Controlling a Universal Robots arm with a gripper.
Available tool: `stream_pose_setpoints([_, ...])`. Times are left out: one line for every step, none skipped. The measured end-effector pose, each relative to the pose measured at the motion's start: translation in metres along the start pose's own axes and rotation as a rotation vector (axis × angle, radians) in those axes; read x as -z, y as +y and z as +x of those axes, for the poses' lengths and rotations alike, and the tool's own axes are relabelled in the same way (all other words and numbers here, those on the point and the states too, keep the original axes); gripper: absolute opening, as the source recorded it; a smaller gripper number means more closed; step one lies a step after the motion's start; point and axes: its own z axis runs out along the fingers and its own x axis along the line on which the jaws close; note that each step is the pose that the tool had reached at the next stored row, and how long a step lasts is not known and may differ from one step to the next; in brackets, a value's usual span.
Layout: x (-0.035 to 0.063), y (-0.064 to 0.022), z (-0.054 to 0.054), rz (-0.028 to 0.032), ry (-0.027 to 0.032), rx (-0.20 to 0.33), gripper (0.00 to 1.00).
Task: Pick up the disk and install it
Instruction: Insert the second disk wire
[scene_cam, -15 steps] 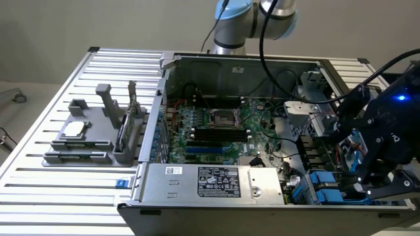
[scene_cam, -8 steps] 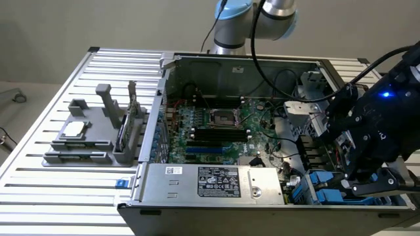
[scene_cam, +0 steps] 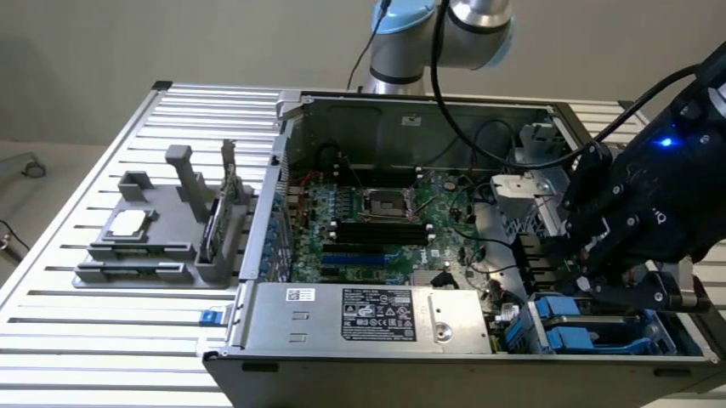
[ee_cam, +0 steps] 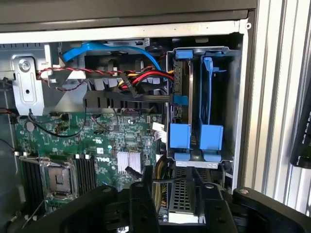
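Observation:
My gripper (scene_cam: 607,285) hangs inside the open computer case, at the exterior view's right, just behind the drive cage (scene_cam: 601,327). In the wrist view its two black fingers (ee_cam: 143,204) stand apart, so the gripper (ee_cam: 175,191) is open. Between them lies a grey slotted metal piece (ee_cam: 177,194) with a white patch below it; I cannot tell whether this is the disk or whether the fingers touch it. Ahead of the fingers, the cage holds two blue plastic carriers (ee_cam: 180,136) on edge. One of them frames a dark slab (ee_cam: 183,92).
The motherboard (scene_cam: 375,221) fills the case floor, with the grey power-supply box (scene_cam: 363,314) at the front. Red, yellow and blue cables (ee_cam: 141,75) run beside the cage. A grey fixture (scene_cam: 170,229) with parts stands on the slatted table at the exterior view's left.

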Motion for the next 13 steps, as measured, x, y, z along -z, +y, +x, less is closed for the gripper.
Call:
stream_pose_setpoints([0.0017, -0.0003, 0.0011, -0.0008, -0.0003, 0.0, 0.39])
stream_pose_setpoints([0.0031, -0.0005, 0.0021, -0.0019, -0.001, 0.001, 0.33])
stream_pose_setpoints([0.0041, -0.0007, 0.0032, -0.0032, -0.0025, 0.001, 0.27])
stream_pose_setpoints([0.0048, -0.0011, 0.0042, -0.0051, -0.0047, 0.002, 0.21])
stream_pose_setpoints([0.0051, -0.0011, 0.0046, -0.0069, -0.0064, 0.002, 0.15])
stream_pose_setpoints([0.0051, -0.0011, 0.0046, -0.0069, -0.0064, 0.003, 0.15])
stream_pose_setpoints([0.0051, -0.0011, 0.0046, -0.0069, -0.0066, 0.003, 0.11])
stream_pose_setpoints([0.0051, -0.0011, 0.0046, -0.0069, -0.0065, 0.003, 0.11])
stream_pose_setpoints([0.0051, -0.0011, 0.0046, -0.0069, -0.0065, 0.003, 0.11])
stream_pose_setpoints([0.0051, -0.0011, 0.0046, -0.0069, -0.0065, 0.003, 0.11])
stream_pose_setpoints([0.0051, -0.0011, 0.0046, -0.0069, -0.0065, 0.003, 0.11])
stream_pose_setpoints([0.0051, -0.0011, 0.0046, -0.0069, -0.0065, 0.003, 0.11])
stream_pose_setpoints([0.0051, -0.0011, 0.0046, -0.0069, -0.0065, 0.003, 0.11])
